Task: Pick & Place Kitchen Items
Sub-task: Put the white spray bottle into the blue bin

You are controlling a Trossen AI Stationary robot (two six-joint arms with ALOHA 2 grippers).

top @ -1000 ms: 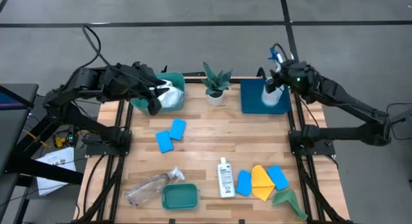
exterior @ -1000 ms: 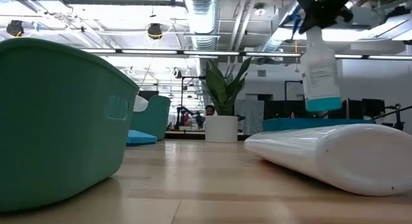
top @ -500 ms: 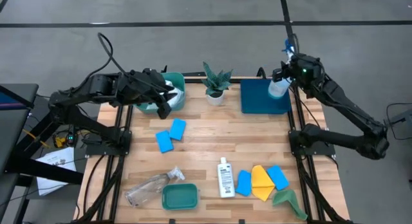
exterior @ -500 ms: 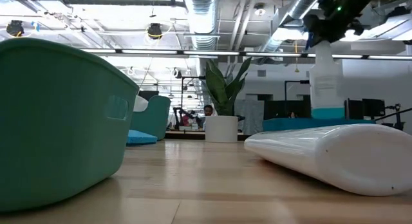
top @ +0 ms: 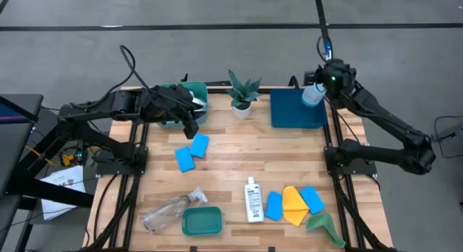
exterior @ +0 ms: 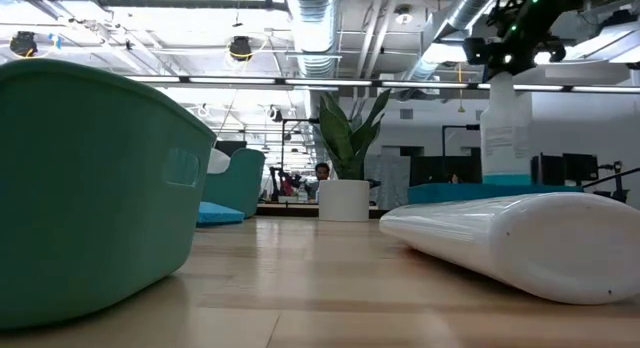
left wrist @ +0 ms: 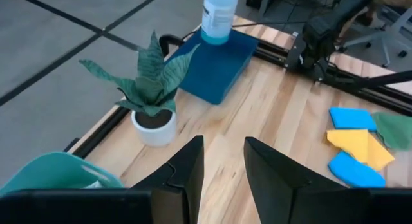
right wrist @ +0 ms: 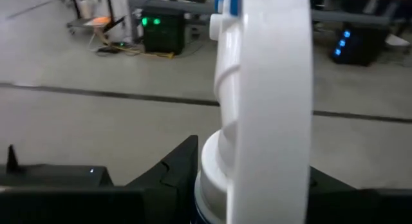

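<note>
The white spray bottle (top: 312,97) stands upright at the far right corner of the dark blue tray (top: 289,114), with my right gripper (top: 327,80) shut on its top. My left gripper (left wrist: 223,165) is open and has nothing between its fingers. It hangs just near of the far green tub (top: 189,93), above two blue sponges (top: 192,152) that lie flat on the table. A small white bottle (top: 252,200) and a clear spray bottle (top: 170,211) lie on their sides near the front edge. My right gripper pinches the spray bottle's top, about the neck (right wrist: 222,156) under the blue trigger head, between its two fingers. The fingers come nearly level from the table's far right. The bottle hangs upright, its blue-tinted base (left wrist: 216,35) at the tray's far right corner; whether it rests there I cannot tell.
A small potted plant (top: 241,98) stands between the tub and the tray. At the near right lie blue sponges (top: 274,206), a yellow cloth (top: 294,204) and a green cloth (top: 323,224). A second green tub (top: 202,221) sits at the near edge.
My right gripper has swung toward the table's far right corner and sunk; the bottle has gone from tilted above the tray to upright and lower at the tray's corner. My left gripper has drawn away from the far tub toward the near side and come down.
</note>
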